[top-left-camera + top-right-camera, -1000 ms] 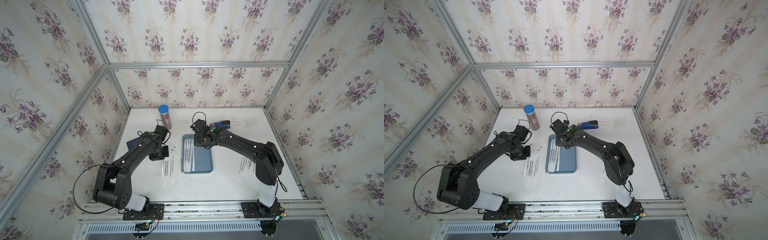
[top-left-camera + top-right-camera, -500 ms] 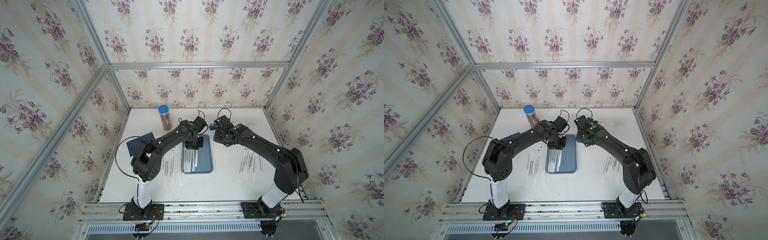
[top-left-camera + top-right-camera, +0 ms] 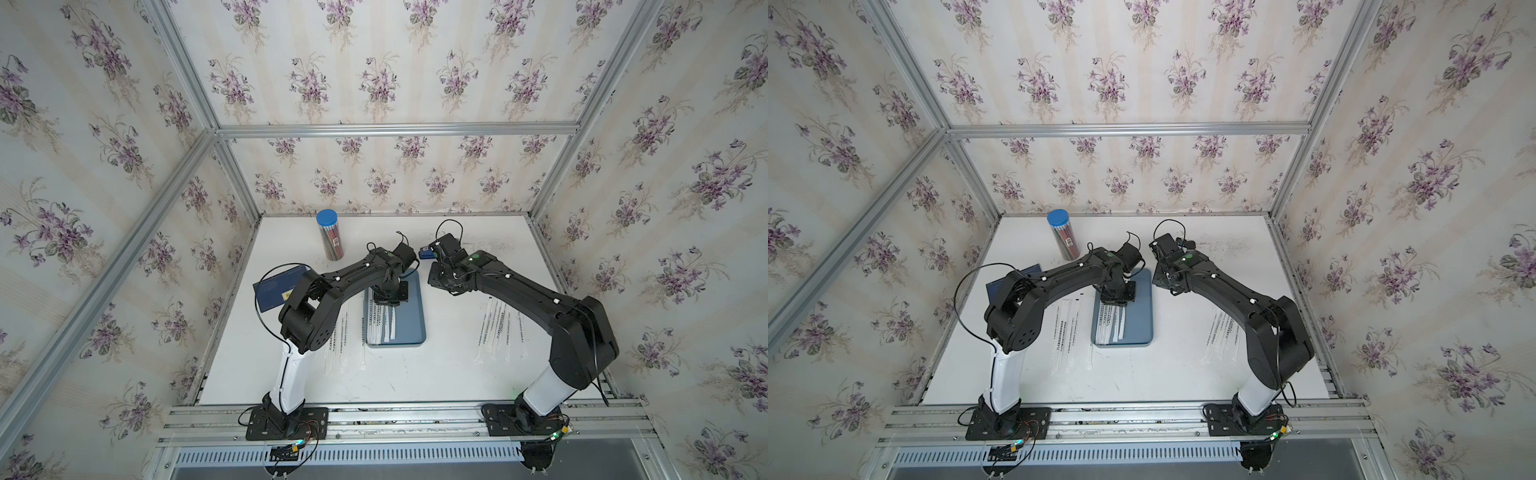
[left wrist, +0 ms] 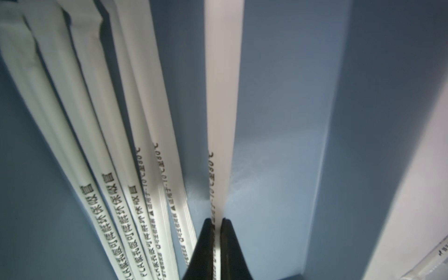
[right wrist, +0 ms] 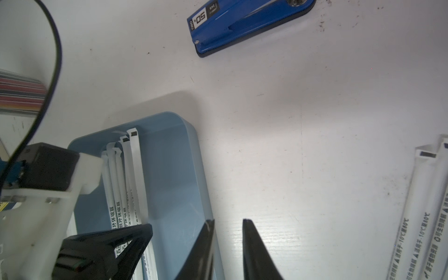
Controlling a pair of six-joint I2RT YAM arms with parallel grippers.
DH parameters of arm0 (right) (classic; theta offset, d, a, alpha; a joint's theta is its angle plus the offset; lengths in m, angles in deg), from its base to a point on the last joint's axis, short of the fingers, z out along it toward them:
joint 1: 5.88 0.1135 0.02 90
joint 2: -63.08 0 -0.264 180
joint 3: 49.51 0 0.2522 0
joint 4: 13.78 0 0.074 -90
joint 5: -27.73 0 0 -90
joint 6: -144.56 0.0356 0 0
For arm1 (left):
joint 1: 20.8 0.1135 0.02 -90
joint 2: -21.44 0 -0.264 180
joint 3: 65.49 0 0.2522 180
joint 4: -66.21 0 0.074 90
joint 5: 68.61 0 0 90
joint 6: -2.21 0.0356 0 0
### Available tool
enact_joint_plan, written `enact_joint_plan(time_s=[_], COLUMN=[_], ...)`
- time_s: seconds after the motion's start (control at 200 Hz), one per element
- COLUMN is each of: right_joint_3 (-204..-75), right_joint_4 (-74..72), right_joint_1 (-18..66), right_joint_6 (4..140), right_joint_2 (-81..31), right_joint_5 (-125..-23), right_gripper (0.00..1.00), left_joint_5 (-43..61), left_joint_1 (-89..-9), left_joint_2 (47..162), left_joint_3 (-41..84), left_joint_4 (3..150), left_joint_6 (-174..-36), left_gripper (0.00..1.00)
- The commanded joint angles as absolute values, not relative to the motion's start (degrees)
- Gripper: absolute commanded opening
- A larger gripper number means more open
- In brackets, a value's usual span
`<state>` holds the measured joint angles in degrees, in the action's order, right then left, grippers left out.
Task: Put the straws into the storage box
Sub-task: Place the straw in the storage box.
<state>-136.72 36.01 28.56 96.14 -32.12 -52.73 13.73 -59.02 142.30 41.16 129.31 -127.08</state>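
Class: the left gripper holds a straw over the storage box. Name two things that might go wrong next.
The held straw, clamped in the left gripper, may drop crooked across the boxed straws or over the storage box rim. The right gripper, open beside that rim, might knock the box or left arm.

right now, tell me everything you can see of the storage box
The storage box is a shallow grey-blue tray, plastic by its look, with rounded corners and a low rim. It lies flat on the white table. Several wrapped straws lie lengthwise along one side of it; the rest of its floor is bare. The left gripper hangs over it, shut on one straw.
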Motion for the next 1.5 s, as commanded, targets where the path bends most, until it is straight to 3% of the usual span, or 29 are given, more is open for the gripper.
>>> enact_joint_plan(time_s=[0.0, 0.934, 1.289, 1.374, 1.499], right_joint_3=[-137.0, -136.6, -132.7, -127.7, -119.2], right_joint_4=[36.3, 36.3, 41.2, 43.3, 44.4], right_joint_1=[28.6, 28.8, 28.1, 26.5, 21.9], right_joint_6=[95.5, 95.8, 94.4, 94.2, 94.7], right_joint_2=[-32.3, -32.2, -27.3, -23.3, -15.9], right_joint_5=[-52.5, -52.7, -49.2, -48.2, -47.9], right_gripper=[0.26, 0.25, 0.25, 0.25, 0.25], left_joint_5=[15.0, 16.4, 21.9, 27.2, 36.3], left_joint_1=[-58.9, -58.7, -58.6, -58.4, -57.6], left_joint_2=[143.2, 141.8, 131.5, 125.6, 116.6], left_joint_3=[41.1, 39.5, 38.5, 35.4, 29.6], left_joint_4=[128.7, 127.5, 132.8, 134.4, 135.9], left_joint_6=[-128.0, -130.0, -127.0, -124.8, -121.3], left_gripper=[0.09, 0.17, 0.21, 0.3, 0.68])
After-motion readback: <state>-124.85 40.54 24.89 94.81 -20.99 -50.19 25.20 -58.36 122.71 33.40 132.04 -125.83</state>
